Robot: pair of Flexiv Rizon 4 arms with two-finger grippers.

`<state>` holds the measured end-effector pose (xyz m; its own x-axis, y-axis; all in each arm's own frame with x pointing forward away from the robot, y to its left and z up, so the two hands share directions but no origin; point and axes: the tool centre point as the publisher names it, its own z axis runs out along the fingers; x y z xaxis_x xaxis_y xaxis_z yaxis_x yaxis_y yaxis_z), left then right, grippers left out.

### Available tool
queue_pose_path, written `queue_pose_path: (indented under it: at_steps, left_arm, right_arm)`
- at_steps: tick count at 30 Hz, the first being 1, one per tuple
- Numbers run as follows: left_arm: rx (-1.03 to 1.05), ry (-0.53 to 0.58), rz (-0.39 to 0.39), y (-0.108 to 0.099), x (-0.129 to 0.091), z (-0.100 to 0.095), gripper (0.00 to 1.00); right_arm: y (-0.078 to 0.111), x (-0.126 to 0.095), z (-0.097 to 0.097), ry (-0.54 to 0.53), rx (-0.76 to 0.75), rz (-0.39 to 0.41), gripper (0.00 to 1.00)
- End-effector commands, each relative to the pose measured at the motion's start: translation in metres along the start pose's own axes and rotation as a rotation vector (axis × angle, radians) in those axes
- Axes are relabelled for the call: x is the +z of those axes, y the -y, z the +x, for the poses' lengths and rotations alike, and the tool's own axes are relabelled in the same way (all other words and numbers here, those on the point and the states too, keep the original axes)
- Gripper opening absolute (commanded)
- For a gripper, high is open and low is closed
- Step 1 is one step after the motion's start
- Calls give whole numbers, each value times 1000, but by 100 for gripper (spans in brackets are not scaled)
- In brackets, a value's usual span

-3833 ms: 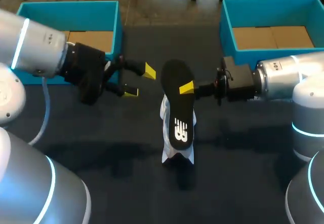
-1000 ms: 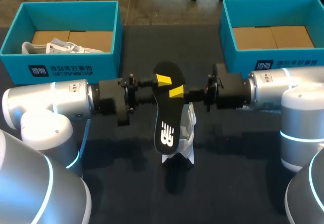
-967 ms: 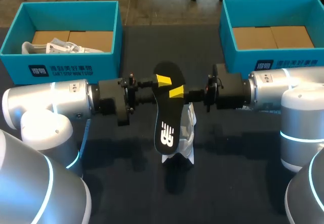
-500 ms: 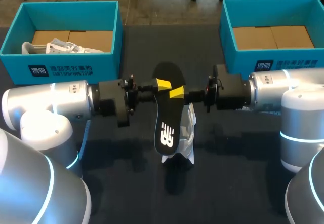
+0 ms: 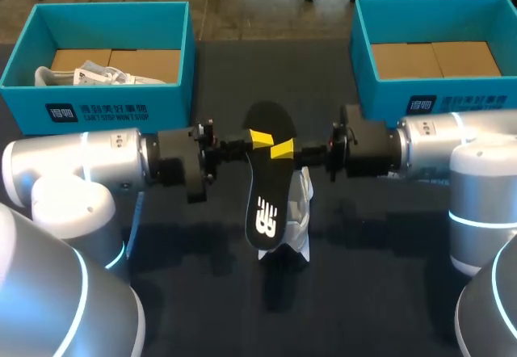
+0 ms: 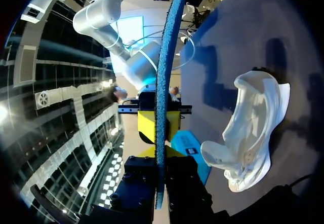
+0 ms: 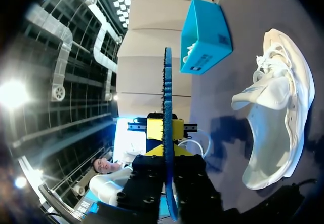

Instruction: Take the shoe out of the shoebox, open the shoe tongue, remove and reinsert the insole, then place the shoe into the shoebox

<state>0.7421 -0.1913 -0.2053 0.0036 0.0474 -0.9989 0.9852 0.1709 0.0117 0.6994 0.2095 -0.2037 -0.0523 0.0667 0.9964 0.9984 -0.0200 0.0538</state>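
Left gripper (image 5: 260, 138) and right gripper (image 5: 282, 149) each pinch the black insole (image 5: 265, 191), one yellow tip of each lying on its upper face, the two tips just beside each other. Each wrist view sees the insole edge-on (its rim looks blue there), running straight up between that arm's own dark fingers, which close on it from both sides. The other arm's yellow tips face it from beyond.

The insole hangs in the air over the middle of the table. It is held by its far half, and its near end, which carries a white mark, points back toward the robot.

Directly beneath it the white shoe (image 5: 301, 207) rests on the dark table (image 5: 363, 292), mostly covered by the insole in the head view. The wrist views show its laces, its tongue and its opening.

The left arm (image 5: 89, 171) comes in level from one side and the right arm (image 5: 452, 143) from the other, meeting at the insole.

Farther back stand two teal boxes, well apart. The left box (image 5: 184, 46) holds a second white shoe (image 5: 85, 76) on its brown cardboard floor. The right box (image 5: 359, 46) shows only its cardboard floor.
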Motion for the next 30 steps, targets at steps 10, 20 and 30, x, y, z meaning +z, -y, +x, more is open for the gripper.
queue_pose_path:
  at_steps: [10,20,30]
  left_arm:
    - [-50,-33,16,10,-13,-4,0]
    - [-190,-74,26,26,-26,-7,0]
    - [-281,-95,29,38,-30,-17,0]
  right_arm:
    - [17,-24,-5,56,15,-36,100]
    - [28,-49,12,190,-128,-20,100]
    - [30,-69,15,341,-217,-42,100]
